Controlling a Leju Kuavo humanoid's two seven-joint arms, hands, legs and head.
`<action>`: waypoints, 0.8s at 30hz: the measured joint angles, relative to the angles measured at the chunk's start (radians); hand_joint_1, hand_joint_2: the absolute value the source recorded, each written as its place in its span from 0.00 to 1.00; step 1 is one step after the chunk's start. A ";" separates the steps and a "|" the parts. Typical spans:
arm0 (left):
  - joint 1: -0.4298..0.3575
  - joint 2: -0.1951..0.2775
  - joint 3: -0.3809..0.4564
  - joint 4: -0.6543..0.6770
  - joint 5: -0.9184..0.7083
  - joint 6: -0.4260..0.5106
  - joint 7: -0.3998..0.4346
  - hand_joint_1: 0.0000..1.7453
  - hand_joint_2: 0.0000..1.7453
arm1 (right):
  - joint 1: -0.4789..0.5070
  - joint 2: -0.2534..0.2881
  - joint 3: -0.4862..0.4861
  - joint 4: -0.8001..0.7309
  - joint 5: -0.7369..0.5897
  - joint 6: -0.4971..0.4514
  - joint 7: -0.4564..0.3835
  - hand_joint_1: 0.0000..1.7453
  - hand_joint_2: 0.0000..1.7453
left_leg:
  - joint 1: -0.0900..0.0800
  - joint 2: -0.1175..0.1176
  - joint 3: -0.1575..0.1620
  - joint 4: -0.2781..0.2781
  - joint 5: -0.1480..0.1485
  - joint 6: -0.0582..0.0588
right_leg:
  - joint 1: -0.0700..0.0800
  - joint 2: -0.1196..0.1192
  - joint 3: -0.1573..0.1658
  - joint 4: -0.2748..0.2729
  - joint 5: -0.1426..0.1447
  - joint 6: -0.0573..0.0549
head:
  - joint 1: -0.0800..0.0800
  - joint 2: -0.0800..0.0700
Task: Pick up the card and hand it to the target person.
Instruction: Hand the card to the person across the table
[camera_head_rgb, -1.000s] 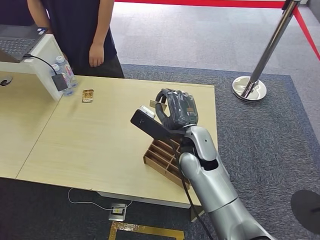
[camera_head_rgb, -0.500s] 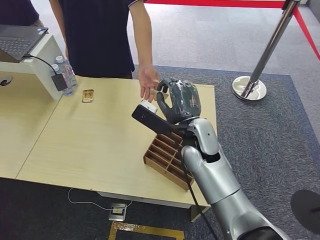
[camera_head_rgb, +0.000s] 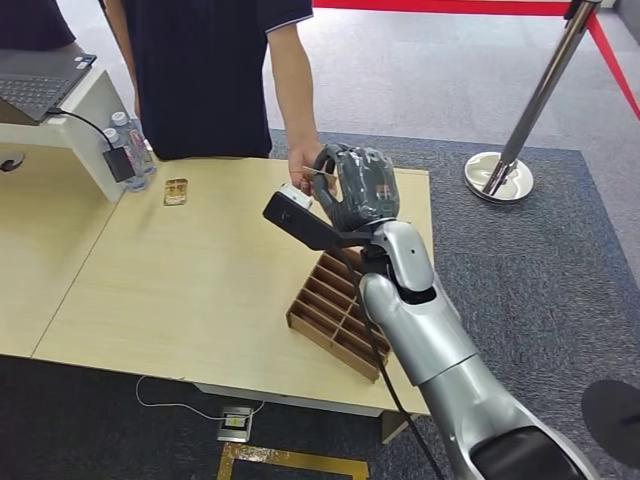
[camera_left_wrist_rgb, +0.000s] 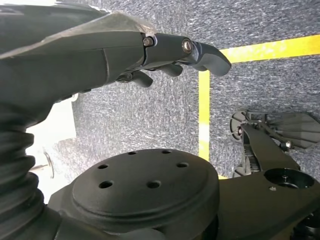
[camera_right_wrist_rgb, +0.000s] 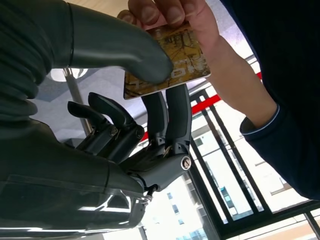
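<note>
Right arm: reaching forward over the wooden bench, passing above a brown divided tray sitting near the bench's front edge. Right hand: raised over the far side of the bench, thumb and fingers pinching the card, a gold-brown patterned one, between them. Person's hand: meeting the robot's hand, fingertips gripping the card's opposite edge, so both are holding it at once. Second gold card: lying flat farther left on the bench, well apart. Water bottles: standing at the far left corner beside a white stand bearing a laptop. Left hand: hanging over grey carpet, fingers extended, holding nothing.
</note>
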 joint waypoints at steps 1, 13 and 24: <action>0.000 0.000 0.000 0.000 0.004 0.001 0.000 0.00 1.00 | -0.006 0.007 0.000 0.016 0.001 -0.006 -0.004 1.00 1.00 | 0.000 0.000 0.000 0.000 0.000 0.000 | 0.000 0.000 0.000 0.000 0.000 0.000 | 0.000 0.000; 0.002 0.000 0.000 0.000 0.017 0.009 -0.006 0.00 1.00 | -0.052 0.055 0.000 0.142 0.014 -0.023 -0.022 1.00 1.00 | 0.000 0.000 0.000 0.000 0.000 0.000 | 0.000 0.000 0.000 0.000 0.000 0.000 | 0.000 0.000; -0.001 -0.009 -0.005 0.000 -0.014 0.020 -0.002 0.00 1.00 | -0.048 0.029 0.000 0.179 0.015 -0.062 -0.031 1.00 1.00 | 0.000 0.000 0.001 0.000 0.000 0.000 | 0.000 0.000 0.000 -0.001 0.000 0.000 | 0.000 0.000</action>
